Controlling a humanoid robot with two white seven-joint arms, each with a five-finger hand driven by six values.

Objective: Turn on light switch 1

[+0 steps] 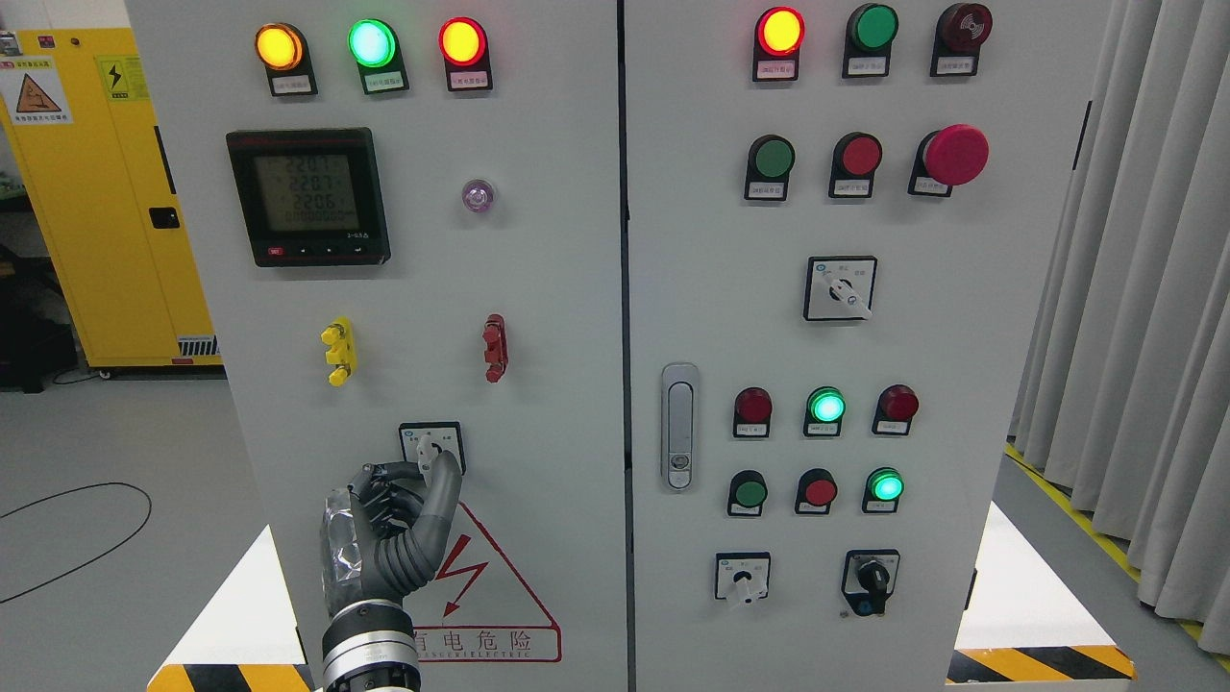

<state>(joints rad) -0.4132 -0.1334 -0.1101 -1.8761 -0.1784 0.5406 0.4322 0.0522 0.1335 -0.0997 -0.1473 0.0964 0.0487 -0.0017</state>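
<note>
The grey metal control cabinet [577, 288] has 2 doors, and I take its chrome door handle [679, 426] on the right door as the landmark. Above and left of the handle there are 3 lit round lamps in a row: 1 amber [279, 46], 1 green [372, 42] and 1 red [462, 41]; below them sits 1 black digital meter [308, 197]. Further down are 1 yellow lever [338, 352] and 1 red lever [495, 348]. Right of the handle I count 3 rotary switches and many round lamps and buttons, among them 1 big red mushroom button [954, 154]. The small white square rotary switch [432, 447] of the task lies left of the handle, at about the same height. The left hand [394, 524], dark grey with jointed fingers, comes up from the bottom edge just below this switch; its thumb and bent fingers are closed around the white knob of the switch, so the hand is grasping it.
</note>
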